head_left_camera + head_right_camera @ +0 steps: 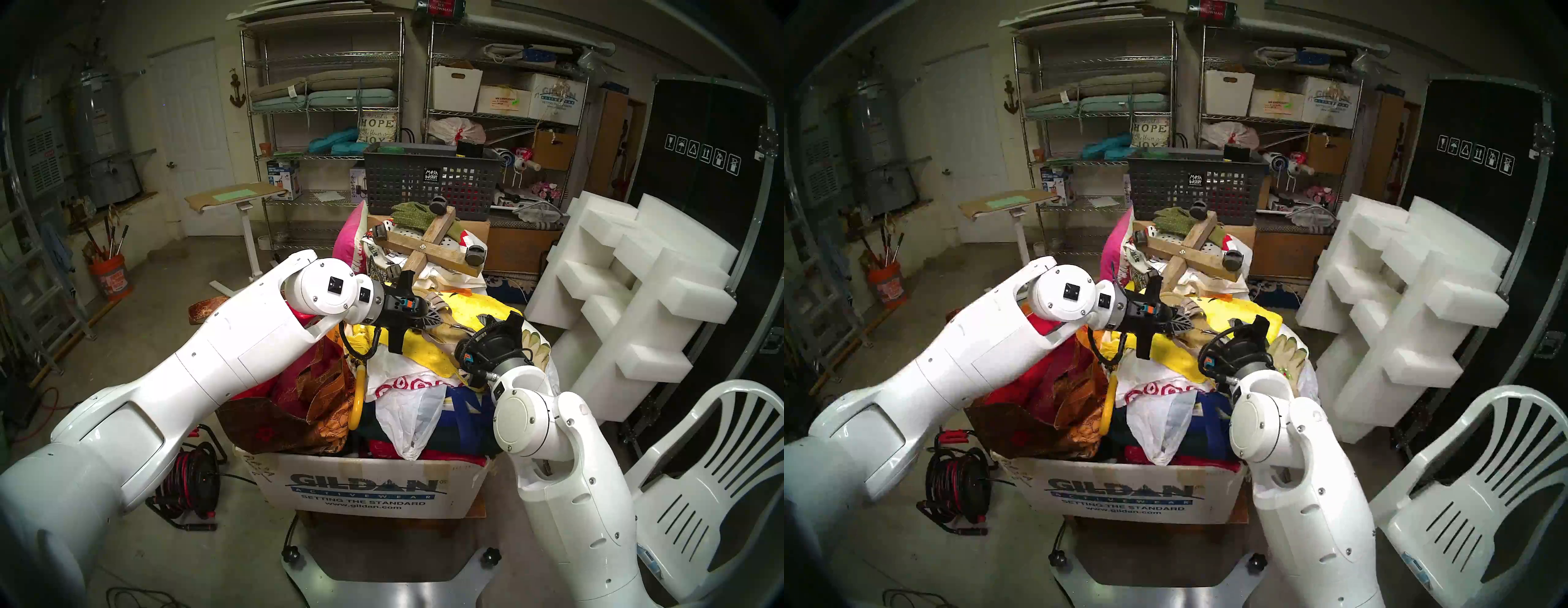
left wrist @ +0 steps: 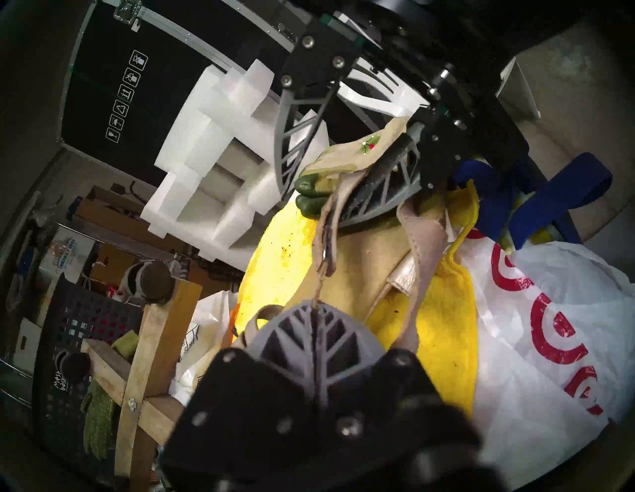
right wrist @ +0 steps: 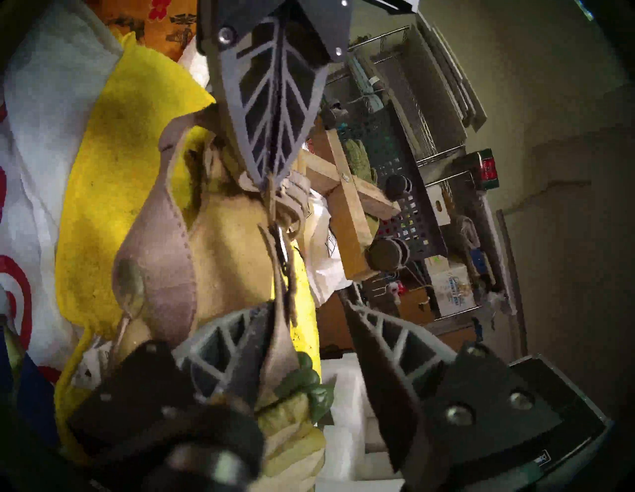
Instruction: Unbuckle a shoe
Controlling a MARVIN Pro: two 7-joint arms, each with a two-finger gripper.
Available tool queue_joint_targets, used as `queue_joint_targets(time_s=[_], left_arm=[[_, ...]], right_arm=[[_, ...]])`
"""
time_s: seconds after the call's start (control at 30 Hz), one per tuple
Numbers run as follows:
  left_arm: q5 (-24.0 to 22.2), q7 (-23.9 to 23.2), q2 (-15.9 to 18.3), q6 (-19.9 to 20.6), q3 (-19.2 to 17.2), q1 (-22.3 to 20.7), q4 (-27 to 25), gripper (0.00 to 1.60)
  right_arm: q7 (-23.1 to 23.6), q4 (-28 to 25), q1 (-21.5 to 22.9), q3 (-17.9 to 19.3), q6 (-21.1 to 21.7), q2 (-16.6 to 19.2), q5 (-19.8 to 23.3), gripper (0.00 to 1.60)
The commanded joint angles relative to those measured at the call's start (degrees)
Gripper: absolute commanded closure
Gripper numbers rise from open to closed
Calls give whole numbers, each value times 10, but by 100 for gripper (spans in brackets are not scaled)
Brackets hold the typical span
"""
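Left side: the left hand point(image 2: 319, 309) is closed tight on the free end of the ankle strap point(image 2: 321, 287). The thin strap comes out from between its fingertips, drawn fairly straight toward the buckle point(image 2: 325, 252).

Centre: the sandal point(image 2: 364, 275) lies on a yellow cloth point(image 2: 443, 326) on top of the heap of fabric and bags that fills a cardboard box point(image 1: 365, 488). It rests between the two hands, footbed up. A small metal glint marks the buckle, where the thin strap meets the wider tan piece. The strap appears to pass through the buckle. Whether the prong sits in a hole cannot be told from these views.

Right side: the right hand point(image 3: 307, 302) has its jaws apart with a clear gap between them. The wider tan strap piece lies against the inner face of one finger, and the other finger stands clear of it. A green-tipped glove point(image 3: 302, 381) sits just under that strap, close to the same finger.

Assessment: the strap end is secured, so the first hold is done. The counter-hold near the buckle is not yet made, and the buckle reads as fastened. Remaining work, in my judgement: clamp the buckle side, feed the strap back to lift the prong, then draw the strap out. The glove could be caught in the right hand's grip.
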Motion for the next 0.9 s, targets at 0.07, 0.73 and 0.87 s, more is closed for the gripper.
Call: queue_joint_targets(time_s=[0.07,0.73,0.87], left_arm=[[10,23,13,-2,-17,-8,-1,160],[-4,45,-29,-24,-20,-12,35,160],[-5,45,-34,-25,-17,-13,39,160]], right_arm=[[46,-69,-8,23,-2,-2,49,50],[97,-111,-45,52,-48,12,120,85],[98,-103,-35,49,-51,10,121,85]])
